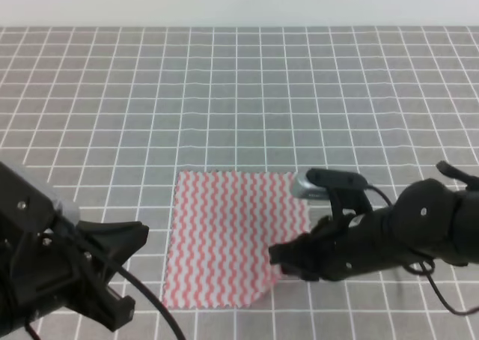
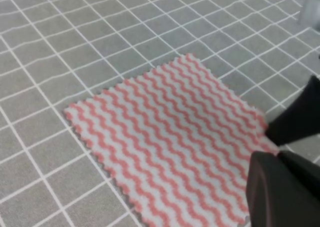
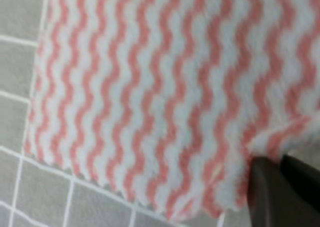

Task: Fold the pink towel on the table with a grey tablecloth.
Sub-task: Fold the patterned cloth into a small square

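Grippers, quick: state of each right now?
Left gripper: open, holding nothing, off the pink towel.
Right gripper: shut on the towel's near right corner.

Grey table [image 1: 239, 85] bare across the whole upper half of the frame, open passage there. Towel [image 1: 224, 239] lies flat at lower centre. Right gripper [image 1: 278, 256] and its arm block the towel's lower right edge. Left gripper [image 1: 138, 239] sits lower left, apart from the towel's left edge.
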`<action>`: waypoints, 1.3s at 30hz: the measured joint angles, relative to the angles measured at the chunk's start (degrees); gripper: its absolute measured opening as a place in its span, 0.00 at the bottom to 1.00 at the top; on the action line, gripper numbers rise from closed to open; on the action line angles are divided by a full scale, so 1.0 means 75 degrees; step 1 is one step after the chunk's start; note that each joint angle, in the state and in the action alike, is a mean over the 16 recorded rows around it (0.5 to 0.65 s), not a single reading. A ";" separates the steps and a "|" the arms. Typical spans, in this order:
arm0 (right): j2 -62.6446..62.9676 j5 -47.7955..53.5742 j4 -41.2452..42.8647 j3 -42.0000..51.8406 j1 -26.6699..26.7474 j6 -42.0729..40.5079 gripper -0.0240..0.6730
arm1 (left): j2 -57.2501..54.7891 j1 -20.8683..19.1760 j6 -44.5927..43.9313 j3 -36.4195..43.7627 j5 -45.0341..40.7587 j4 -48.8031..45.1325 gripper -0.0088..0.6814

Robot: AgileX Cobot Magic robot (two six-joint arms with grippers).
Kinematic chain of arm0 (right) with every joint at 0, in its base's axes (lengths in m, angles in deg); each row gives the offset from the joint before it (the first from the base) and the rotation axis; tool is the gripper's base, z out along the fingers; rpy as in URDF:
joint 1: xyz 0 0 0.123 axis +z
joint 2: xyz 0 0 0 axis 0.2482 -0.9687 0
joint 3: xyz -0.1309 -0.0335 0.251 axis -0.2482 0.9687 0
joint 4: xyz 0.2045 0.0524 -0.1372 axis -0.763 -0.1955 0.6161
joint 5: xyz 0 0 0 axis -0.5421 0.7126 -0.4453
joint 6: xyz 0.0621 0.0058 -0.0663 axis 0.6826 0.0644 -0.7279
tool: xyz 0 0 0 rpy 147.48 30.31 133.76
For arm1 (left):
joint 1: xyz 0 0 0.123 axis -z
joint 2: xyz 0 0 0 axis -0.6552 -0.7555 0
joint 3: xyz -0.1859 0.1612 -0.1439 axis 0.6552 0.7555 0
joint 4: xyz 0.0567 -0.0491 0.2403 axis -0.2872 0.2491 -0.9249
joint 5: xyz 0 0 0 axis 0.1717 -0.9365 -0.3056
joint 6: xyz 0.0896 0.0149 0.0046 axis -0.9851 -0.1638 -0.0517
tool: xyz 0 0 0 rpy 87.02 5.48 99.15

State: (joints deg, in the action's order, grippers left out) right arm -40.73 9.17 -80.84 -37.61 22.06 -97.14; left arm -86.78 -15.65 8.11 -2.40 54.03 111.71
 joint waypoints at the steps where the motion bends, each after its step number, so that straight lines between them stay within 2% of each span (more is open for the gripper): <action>1: -0.0001 -0.0025 0.0044 -0.0063 0.0000 -0.0001 0.02 | -0.0002 0.0000 -0.0126 0.0000 -0.0036 -0.0005 0.01; 14: -0.0059 -0.0342 0.0551 -0.0765 0.0001 -0.0011 0.02 | -0.0562 0.0000 -0.1586 -0.0009 -0.0649 0.0128 0.03; 30: -0.0202 -0.0631 0.0576 -0.0918 0.0000 0.0006 0.01 | -0.1515 0.0000 -0.3053 -0.0024 -0.0820 0.0799 0.43; 39: -0.0252 -0.0854 0.0538 -0.0928 -0.0003 0.0005 0.02 | -0.1543 0.0000 -0.4604 -0.0029 -0.0718 0.1068 0.44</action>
State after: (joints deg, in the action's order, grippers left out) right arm -42.62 2.76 -76.81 -44.56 22.04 -97.10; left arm -98.35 -15.65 -26.42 -2.61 48.65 119.72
